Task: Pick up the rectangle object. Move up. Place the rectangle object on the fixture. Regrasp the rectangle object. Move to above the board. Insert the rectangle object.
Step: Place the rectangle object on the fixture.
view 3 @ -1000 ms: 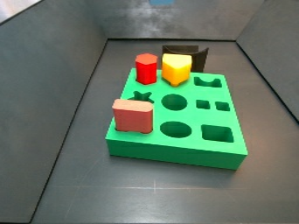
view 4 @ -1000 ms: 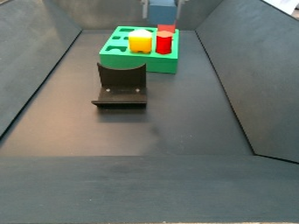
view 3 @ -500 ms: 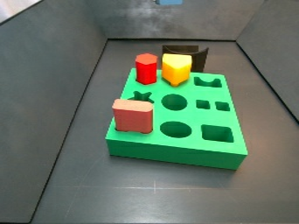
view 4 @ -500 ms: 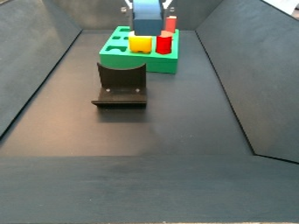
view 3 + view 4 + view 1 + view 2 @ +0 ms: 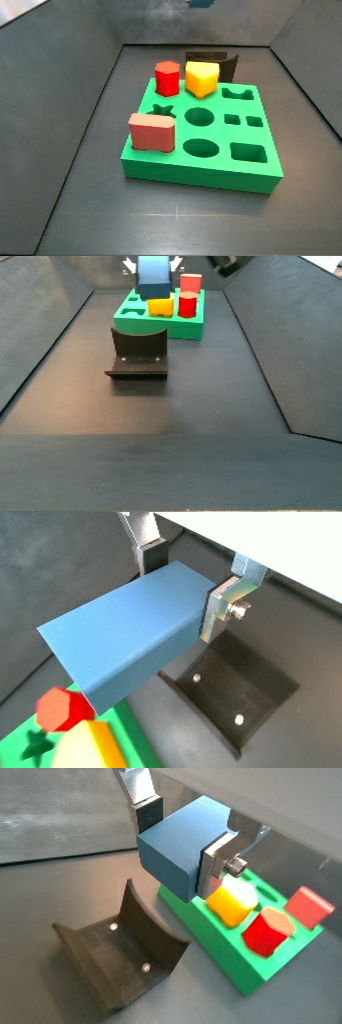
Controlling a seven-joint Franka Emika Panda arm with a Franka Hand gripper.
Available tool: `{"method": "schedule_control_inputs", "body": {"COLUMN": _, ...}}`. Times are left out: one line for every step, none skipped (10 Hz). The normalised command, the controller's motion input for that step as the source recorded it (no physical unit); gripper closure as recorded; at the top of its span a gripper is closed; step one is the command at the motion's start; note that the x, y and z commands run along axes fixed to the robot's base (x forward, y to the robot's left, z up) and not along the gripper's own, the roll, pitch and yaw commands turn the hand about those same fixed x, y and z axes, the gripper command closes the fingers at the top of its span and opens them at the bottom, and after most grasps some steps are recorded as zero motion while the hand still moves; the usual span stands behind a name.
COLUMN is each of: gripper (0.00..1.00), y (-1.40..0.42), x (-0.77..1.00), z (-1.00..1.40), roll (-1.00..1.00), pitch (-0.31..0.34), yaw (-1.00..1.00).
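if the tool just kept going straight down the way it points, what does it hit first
Probably the fixture. The tool, shut on the blue block, hangs between fixture and board in both wrist views; the block's end would land first. Depth is unclear.

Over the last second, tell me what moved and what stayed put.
The claw, shut on the steel-blue rectangle object, carried it sideways across the top of a side view, from above the red peg to above the yellow peg, and slightly lower. The green board, its pegs and the fixture stayed put.
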Motion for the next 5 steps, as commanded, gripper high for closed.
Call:
{"method": "schedule_control_inputs", "body": {"gripper": 1.0, "y": 0.06, "x": 0.54, "z": -0.02, "roll": -0.44, "pitch": 0.071, "yaw": -0.13}}
{"method": "schedule_control_inputs", "body": {"gripper": 1.0, "y": 0.04, "x": 0.44, "z": -0.01, "roll": -0.25, "pitch": 0.057, "yaw": -0.11}}
{"method": "schedule_control_inputs", "body": {"gripper": 1.0, "y": 0.03, "x": 0.35, "z": -0.01, "roll": -0.18, "pitch": 0.051, "yaw": -0.1}}
{"method": "schedule_control_inputs", "body": {"gripper": 1.0, "y": 0.04, "x": 0.22, "z": -0.01, "roll": -0.16, "pitch": 0.047, "yaw": -0.08}}
{"method": "schedule_control_inputs", "body": {"gripper": 1.0, "y": 0.04, "x": 0.17, "z": -0.01, "roll": -0.16, "pitch": 0.047, "yaw": -0.07}}
